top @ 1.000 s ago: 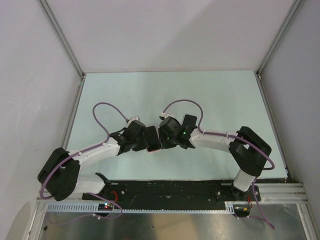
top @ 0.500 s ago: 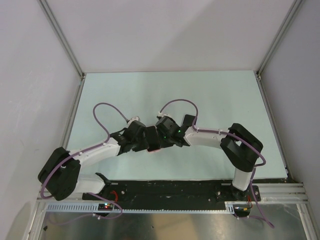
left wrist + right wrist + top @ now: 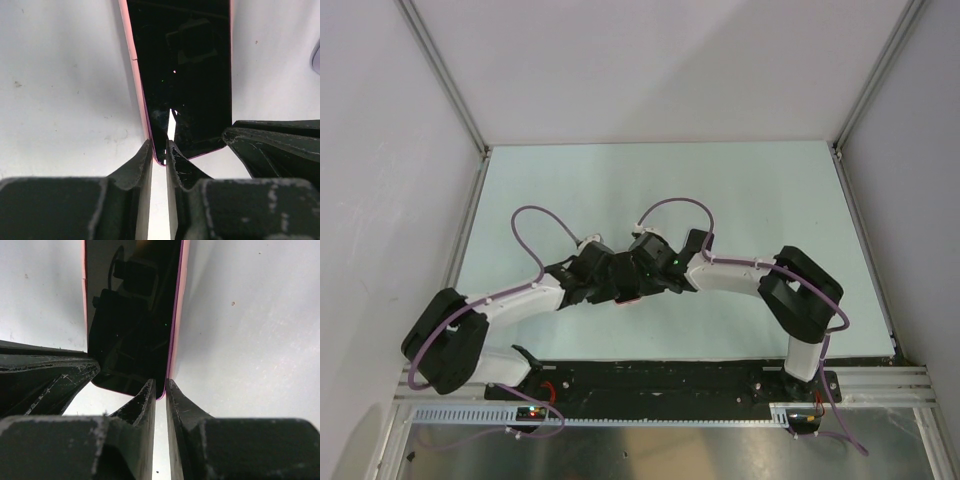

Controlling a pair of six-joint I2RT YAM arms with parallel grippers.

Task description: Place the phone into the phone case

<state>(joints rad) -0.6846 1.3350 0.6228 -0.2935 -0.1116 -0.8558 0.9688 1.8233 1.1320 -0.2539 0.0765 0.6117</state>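
Top external view: both arms converge on the phone case (image 3: pixel 629 300), which lies on the table (image 3: pixel 740 190); only a pink sliver of the case shows between the wrists. Left wrist view: the phone (image 3: pixel 190 75) sits inside the case, glossy black face up, with pink rim visible along both long sides. The left gripper (image 3: pixel 159 150) has its jaws pressed almost together, pinching the case rim at one corner of the near short end. Right wrist view: the right gripper (image 3: pixel 160 386) is likewise nearly closed, nipping the case rim at the other corner of that same end
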